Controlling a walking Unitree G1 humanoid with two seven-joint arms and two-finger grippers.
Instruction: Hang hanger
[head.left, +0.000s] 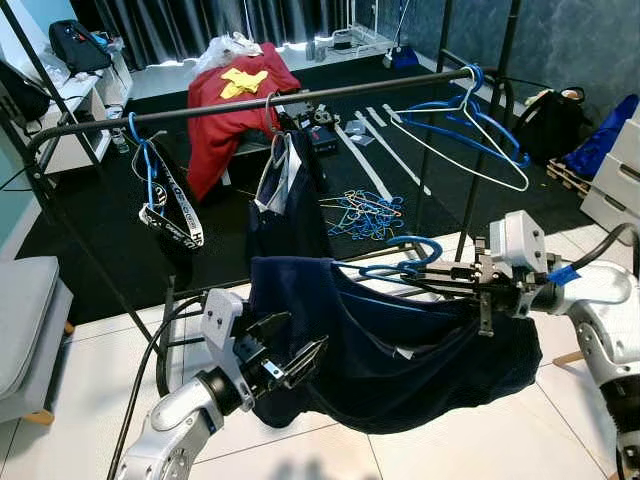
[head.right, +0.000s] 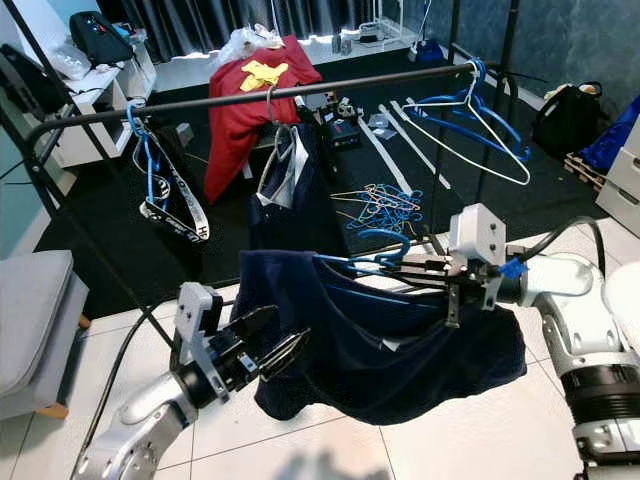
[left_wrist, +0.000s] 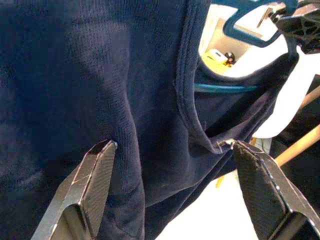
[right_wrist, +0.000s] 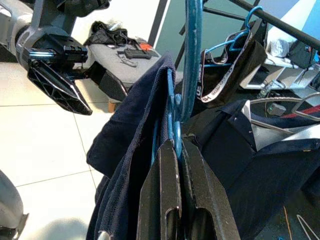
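A blue hanger (head.left: 405, 262) carries a dark navy garment (head.left: 400, 350) that sags below it. My right gripper (head.left: 410, 275) is shut on the hanger just under its hook, holding it in front of and below the black rack rail (head.left: 300, 98). In the right wrist view the fingers (right_wrist: 165, 190) clamp the blue wire (right_wrist: 191, 60). My left gripper (head.left: 290, 345) is open at the garment's lower left edge. In the left wrist view its fingers (left_wrist: 92, 185) stand wide apart with the navy cloth (left_wrist: 75, 75) close in front of them.
On the rail hang a blue hanger with a black strap (head.left: 165, 200), a dark garment (head.left: 285, 190), and white and blue hangers (head.left: 470, 120). Loose hangers (head.left: 365, 215) lie on the dark carpet. A grey seat (head.left: 25, 320) stands at the left, and red cloth (head.left: 235, 110) lies behind the rack.
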